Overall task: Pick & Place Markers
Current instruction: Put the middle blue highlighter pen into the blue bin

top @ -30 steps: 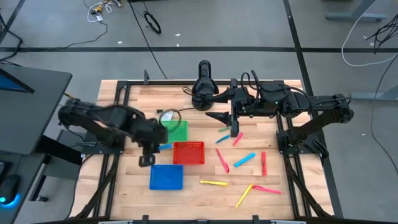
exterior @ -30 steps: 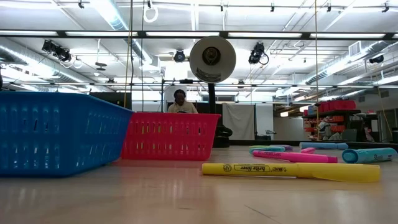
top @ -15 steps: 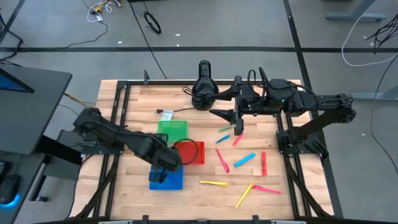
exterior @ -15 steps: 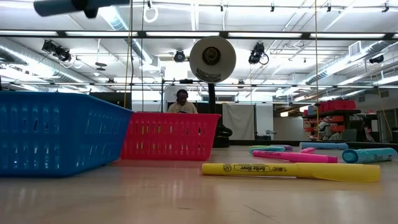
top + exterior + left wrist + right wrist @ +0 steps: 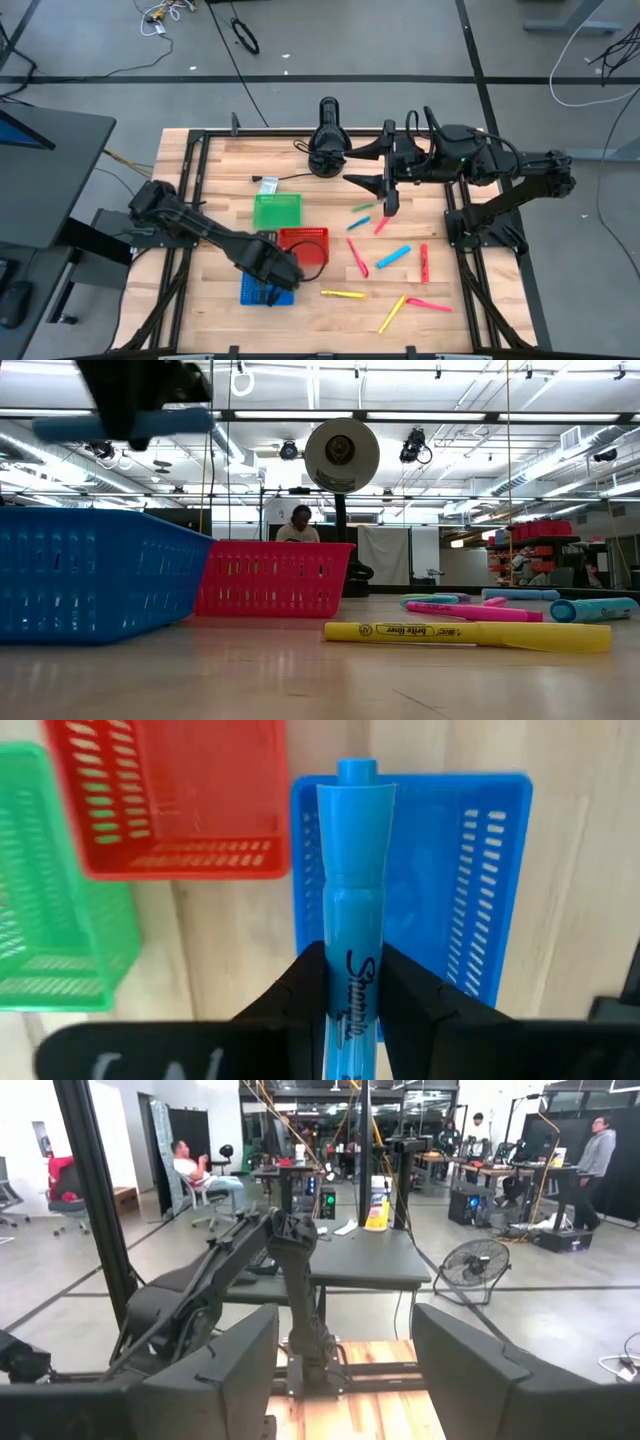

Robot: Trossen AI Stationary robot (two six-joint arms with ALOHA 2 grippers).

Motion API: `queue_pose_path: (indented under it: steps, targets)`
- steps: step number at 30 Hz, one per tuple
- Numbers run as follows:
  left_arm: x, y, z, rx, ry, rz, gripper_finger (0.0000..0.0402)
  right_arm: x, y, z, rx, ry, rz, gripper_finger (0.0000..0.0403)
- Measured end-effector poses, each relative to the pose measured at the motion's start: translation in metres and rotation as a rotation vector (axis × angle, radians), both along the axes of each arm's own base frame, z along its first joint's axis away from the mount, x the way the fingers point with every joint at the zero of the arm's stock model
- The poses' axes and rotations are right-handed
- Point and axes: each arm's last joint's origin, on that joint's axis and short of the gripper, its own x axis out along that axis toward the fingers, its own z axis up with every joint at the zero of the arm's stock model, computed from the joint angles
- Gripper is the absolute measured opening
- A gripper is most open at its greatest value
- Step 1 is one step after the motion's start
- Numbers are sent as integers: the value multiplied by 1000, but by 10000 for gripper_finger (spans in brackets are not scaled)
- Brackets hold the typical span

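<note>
Presently the left gripper point(image 5: 352, 1005) is clamped on a blue marker point(image 5: 354, 890) above the blue basket point(image 5: 490, 870), well over its rim. Right gripper point(image 5: 390, 205), jaws partly open and empty, hangs over bare table point(image 5: 480, 300) at the far side, markers point(image 5: 392, 257) scattered nearer.

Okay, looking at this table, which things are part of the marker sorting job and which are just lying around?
Part of the job:
- blue marker, gripped in the left pincer above the blue basket
- loose markers on the table, such as the yellow marker and light blue marker
- red basket and green basket

Just lying about:
- black fan
- small tag
</note>
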Motion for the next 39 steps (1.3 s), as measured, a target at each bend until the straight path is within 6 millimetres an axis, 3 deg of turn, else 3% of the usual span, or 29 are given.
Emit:
queue_pose_path:
  steps: [23,39]
  targets:
    - [-13,3,-87,-53,-23,75,69,0,0,-2,-3,16,0,233]
    - [-10,5,-105,-76,-33,51,72,0,0,-2,-3,18,0,233]
